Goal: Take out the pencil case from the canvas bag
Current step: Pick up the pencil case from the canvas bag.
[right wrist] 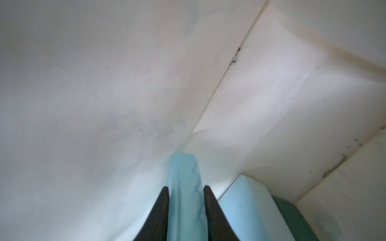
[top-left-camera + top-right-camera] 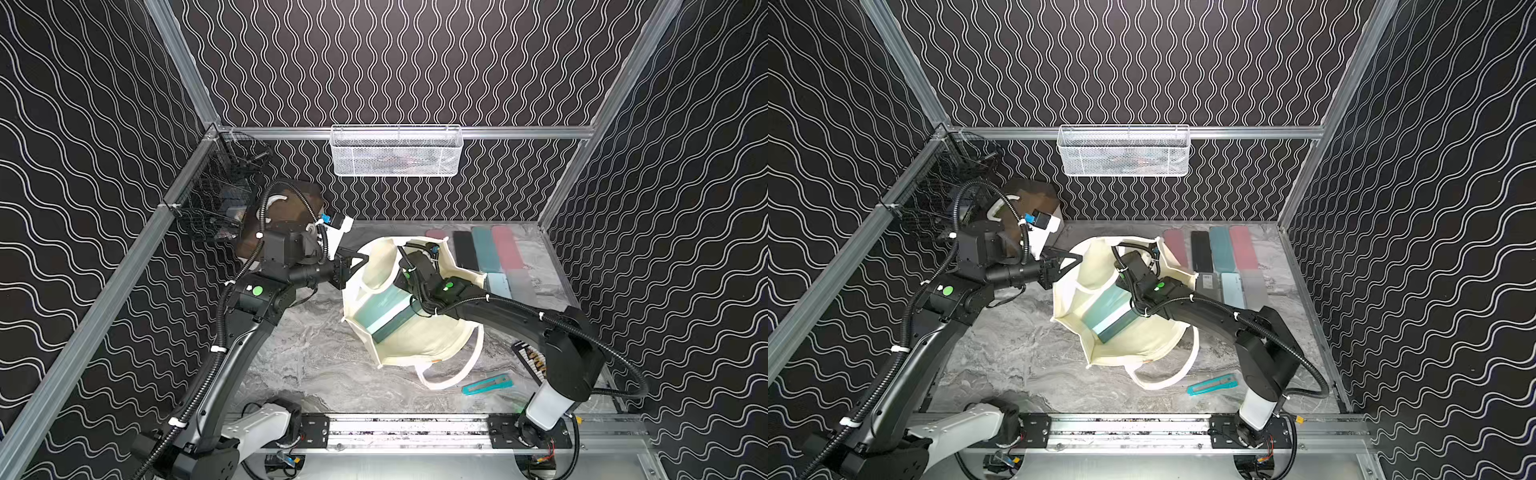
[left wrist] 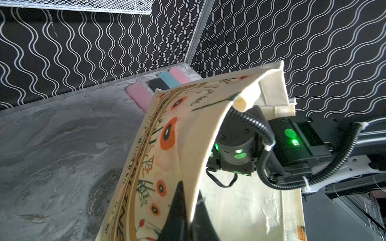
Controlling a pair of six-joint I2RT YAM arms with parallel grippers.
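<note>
Left end effector (image 3: 189, 194) pinches canvas bag (image 3: 181, 129) rim; right end effector (image 1: 186, 187) clamps pencil case (image 1: 184, 167) edge; likely light, stiff, slippery.

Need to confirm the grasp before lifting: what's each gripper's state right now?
Left gripper: closed on the rim of the canvas bag.
Right gripper: closed on the light blue pencil case inside the bag.

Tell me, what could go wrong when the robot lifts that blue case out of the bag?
The right tool grips the light blue pencil case by a thin edge, so it might slip while lifting. The left tool pinches only one spot on the rim of the canvas bag; if that slips, the cloth could flop over the opening. A second case lies close beside and might get dragged.
</note>
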